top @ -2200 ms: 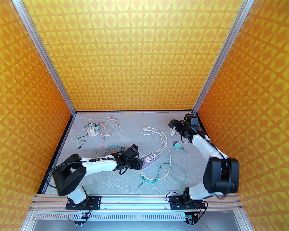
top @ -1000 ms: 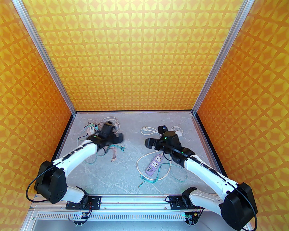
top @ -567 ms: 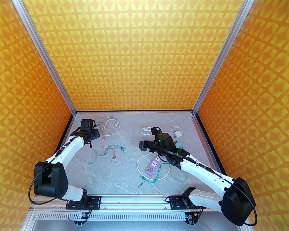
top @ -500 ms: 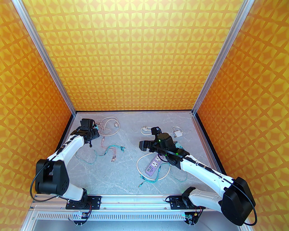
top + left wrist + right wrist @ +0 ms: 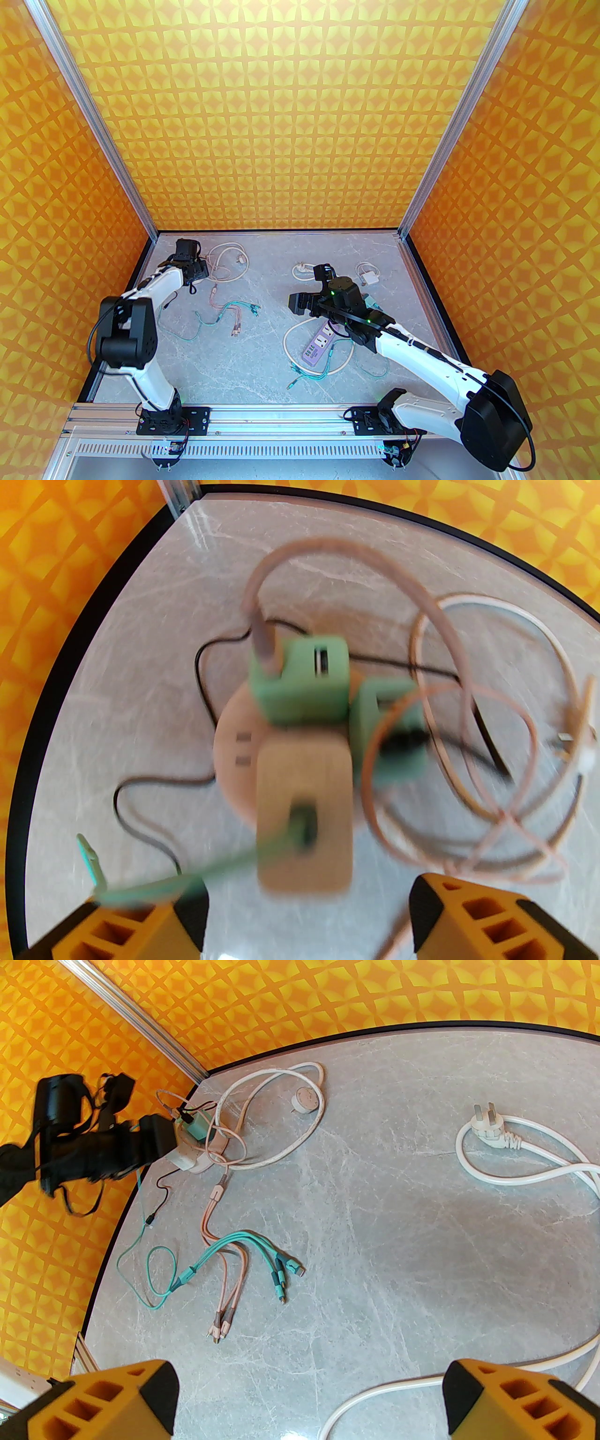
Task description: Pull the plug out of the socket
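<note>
— Where's the plug (image 5: pixel 304 813)?
— Tan, sitting on the round socket (image 5: pixel 229 761), far-left corner of the tabletop (image 5: pixel 375 1194), just ahead of the left claw (image 5: pixel 304 895), its fingers (image 5: pixel 468 920) spread and off it
— Right claw (image 5: pixel 309 1377)?
— Spread wide above the tabletop

We see a grey marbled table (image 5: pixel 262 375) closed in by a back wall (image 5: pixel 281 117), a left wall (image 5: pixel 51 234) and a right wall (image 5: pixel 539 225), all papered in an orange and yellow star pattern. Bare aluminium posts (image 5: pixel 104 136) rise from its two far corners, and an aluminium rail (image 5: pixel 281 415) runs along its near edge. The light is bright and even.
</note>
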Robot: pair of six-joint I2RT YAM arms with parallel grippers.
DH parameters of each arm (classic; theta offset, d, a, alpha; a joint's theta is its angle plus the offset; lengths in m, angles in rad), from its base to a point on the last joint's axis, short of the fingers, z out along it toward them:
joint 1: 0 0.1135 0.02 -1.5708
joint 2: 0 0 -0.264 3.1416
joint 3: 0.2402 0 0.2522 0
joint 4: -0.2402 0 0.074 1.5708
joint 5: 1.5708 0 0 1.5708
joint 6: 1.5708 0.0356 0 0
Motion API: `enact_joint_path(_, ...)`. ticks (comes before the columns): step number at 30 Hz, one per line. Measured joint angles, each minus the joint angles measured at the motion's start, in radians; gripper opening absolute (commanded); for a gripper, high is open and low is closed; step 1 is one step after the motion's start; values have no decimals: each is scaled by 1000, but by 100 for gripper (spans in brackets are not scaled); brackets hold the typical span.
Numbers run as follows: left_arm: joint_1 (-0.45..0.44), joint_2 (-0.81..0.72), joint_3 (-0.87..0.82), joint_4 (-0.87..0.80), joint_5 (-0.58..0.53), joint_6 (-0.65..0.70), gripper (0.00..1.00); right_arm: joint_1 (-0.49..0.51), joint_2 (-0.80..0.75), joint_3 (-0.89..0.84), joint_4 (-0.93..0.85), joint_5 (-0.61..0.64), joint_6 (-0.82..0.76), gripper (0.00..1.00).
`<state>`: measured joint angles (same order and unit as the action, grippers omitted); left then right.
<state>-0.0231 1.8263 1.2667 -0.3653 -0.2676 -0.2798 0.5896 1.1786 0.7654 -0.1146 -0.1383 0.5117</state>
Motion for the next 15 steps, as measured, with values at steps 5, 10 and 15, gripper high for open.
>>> enact_joint_path(5, 23, 61, 29, 0, 1, 41, 65, 0, -7, 0, 0, 0, 0, 98)
enact_joint_path(10, 23, 115, 67, 14, 2, 85, 58, 0, -7, 0, -3, 0, 0, 99)
enact_joint_path(15, 23, 146, 92, 27, 16, 118, 35, 0, -7, 0, -21, 2, 1, 98)
